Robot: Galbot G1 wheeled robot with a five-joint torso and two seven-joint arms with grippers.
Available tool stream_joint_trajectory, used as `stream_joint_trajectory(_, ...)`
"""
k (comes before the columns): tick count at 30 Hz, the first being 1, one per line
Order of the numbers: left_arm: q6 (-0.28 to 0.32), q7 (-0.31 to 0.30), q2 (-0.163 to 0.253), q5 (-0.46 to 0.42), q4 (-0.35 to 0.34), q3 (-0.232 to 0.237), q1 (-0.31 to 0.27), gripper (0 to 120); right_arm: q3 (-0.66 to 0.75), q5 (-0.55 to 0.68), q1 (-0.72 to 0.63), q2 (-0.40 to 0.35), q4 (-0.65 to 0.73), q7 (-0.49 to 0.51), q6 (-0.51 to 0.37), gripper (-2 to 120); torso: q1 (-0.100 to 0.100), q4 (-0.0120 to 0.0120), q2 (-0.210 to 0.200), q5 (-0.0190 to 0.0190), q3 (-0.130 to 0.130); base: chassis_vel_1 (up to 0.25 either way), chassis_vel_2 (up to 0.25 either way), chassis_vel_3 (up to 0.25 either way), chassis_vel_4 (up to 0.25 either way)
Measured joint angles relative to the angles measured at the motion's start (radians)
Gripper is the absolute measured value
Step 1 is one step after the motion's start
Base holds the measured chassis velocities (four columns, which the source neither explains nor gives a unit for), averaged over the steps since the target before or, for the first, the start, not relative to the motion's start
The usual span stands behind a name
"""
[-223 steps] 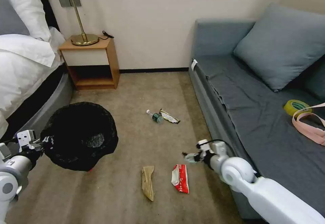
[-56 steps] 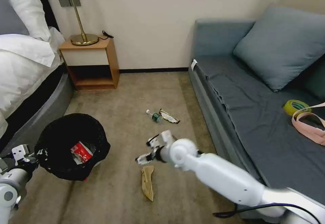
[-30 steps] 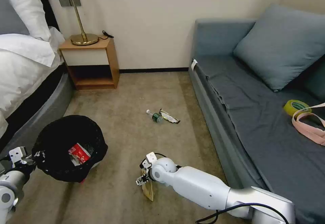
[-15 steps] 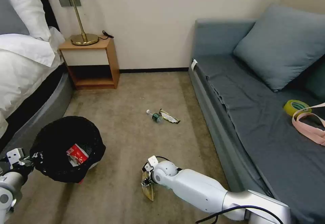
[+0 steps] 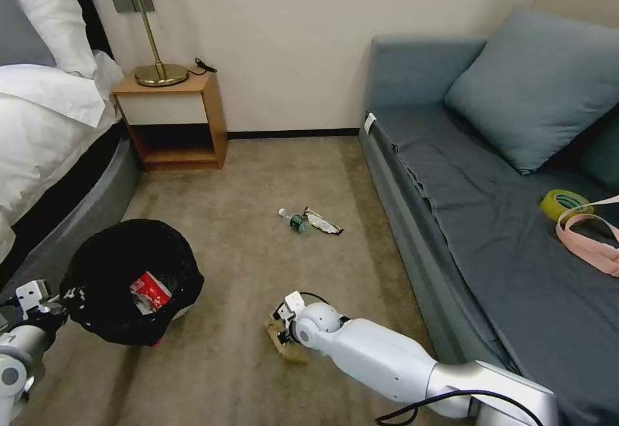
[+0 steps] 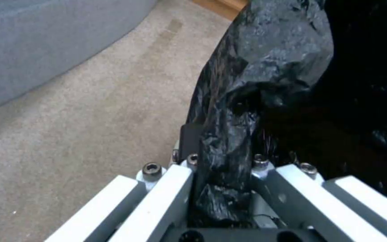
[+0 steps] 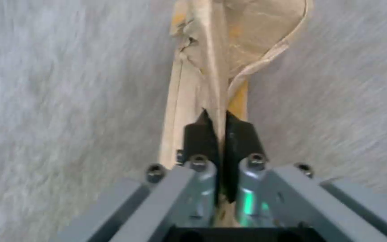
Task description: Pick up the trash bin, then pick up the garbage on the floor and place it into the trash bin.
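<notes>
The trash bin [image 5: 132, 281], lined with a black bag, hangs low at my left. My left gripper [image 5: 61, 300] is shut on its rim, and the bag [image 6: 265, 67] is pinched between the fingers [image 6: 189, 141]. A red-and-white packet [image 5: 147, 290] lies inside. My right gripper [image 5: 280, 332] is down at the carpet, shut on the tan flattened wrapper [image 5: 288, 347]. In the right wrist view the black fingertips [image 7: 202, 131] clamp the wrapper [image 7: 216, 60]. Farther off on the floor lie a small clear bottle [image 5: 296, 222] and a snack wrapper [image 5: 322, 222].
A grey sofa [image 5: 451, 207] runs along the right, with a yellow tape roll [image 5: 565, 202] and pink straps [image 5: 590, 239] on its seat. A wooden nightstand [image 5: 174, 120] with a lamp stands at the back left, beside the bed [image 5: 45, 123]. Open carpet lies between.
My right arm swung from the bin down to the tan wrapper and shut on it; the wrapper has turned and bunched up off its flat lie. The bin moved a little lower.
</notes>
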Motion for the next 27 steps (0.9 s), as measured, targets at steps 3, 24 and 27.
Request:
stream_joint_trajectory(3,0.000,0.000,-0.001,-0.003,0.000,0.000,0.003,2,0.036,-0.018,0.005,-0.010,0.022,0.011,0.015,0,0.000,0.0001,0.000,-0.0001,0.000,0.000,0.000,0.000,0.000)
stream_joint_trajectory(24,0.002,0.004,-0.007,0.016,-0.023,0.045,0.010,2,0.259,-0.265,0.070,-0.086,0.322,-0.019,0.627,0,0.000,-0.0002,0.000,0.0000,0.000,0.000,0.000,0.000,0.000)
stream_joint_trajectory(27,0.002,0.005,-0.012,0.022,-0.023,0.058,0.007,2,0.211,-0.215,0.109,-0.073,0.386,-0.054,0.710,0,0.000,0.0000,0.000,-0.0002,0.000,0.000,0.000,0.000,0.000)
